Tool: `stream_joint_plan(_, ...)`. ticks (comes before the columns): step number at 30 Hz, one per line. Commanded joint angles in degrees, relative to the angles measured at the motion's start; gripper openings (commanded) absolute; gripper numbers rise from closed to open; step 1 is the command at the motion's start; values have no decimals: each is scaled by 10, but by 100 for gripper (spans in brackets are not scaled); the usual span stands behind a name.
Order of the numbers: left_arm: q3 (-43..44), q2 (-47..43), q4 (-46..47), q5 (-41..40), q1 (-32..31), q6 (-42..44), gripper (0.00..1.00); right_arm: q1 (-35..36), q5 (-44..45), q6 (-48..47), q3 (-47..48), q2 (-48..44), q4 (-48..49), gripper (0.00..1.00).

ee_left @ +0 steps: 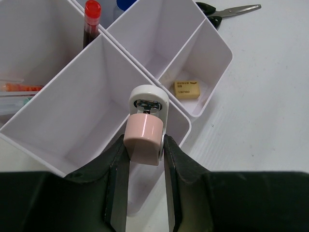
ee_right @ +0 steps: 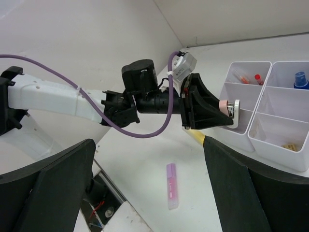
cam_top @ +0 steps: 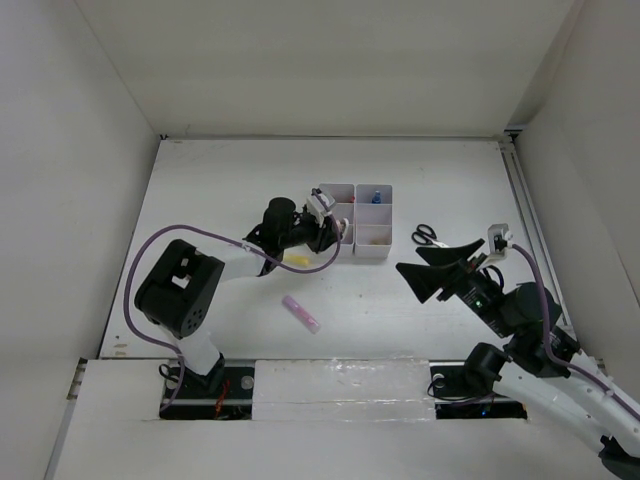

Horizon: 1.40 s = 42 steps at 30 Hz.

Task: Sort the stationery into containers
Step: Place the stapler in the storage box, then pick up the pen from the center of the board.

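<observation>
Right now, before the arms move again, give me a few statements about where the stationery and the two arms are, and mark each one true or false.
1. The left end effector grips a small pink and white item at the tray. True.
2. The beige eraser lies on the table outside the tray. False: it sits inside a tray compartment.
3. The pink highlighter lies on the table, outside the tray. True.
4. The right end effector is shut on the scissors. False: it is open and empty, and the scissors lie on the table beside the tray.
</observation>
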Motion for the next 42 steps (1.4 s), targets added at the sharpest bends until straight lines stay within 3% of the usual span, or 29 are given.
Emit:
stream_joint_plan(1, 1, 3, 25, -3, 3, -7, 13, 4, -7, -10, -1, -9, 18, 100)
stream_joint_plan(13, 1, -7, 20, 4, 3, -13, 28, 4, -7, -10, -1, -9, 18, 100)
stream_joint_plan(15, 1, -13, 15, 9, 3, -18, 45, 4, -7, -10, -1, -4, 18, 100)
stream_joint_plan(29, 7, -68, 4, 36, 3, -24, 46, 4, -7, -10, -1, 7, 23, 100)
stream_joint_plan(34, 14, -122, -9, 10, 3, -57, 59, 4, 14, -10, -1, 18, 28, 100)
stream_joint_plan(35, 21, -130, -23, -2, 3, -63, 99, 4, 14, -10, -1, 18, 28, 100)
stream_joint_plan(39, 40, -173, -67, -48, 3, -98, 100, 4, 8, -15, -1, 30, 28, 100)
stream_joint_plan(42, 45, -218, -109, -142, 3, -161, 100, 4, -7, -33, -1, 36, 28, 100)
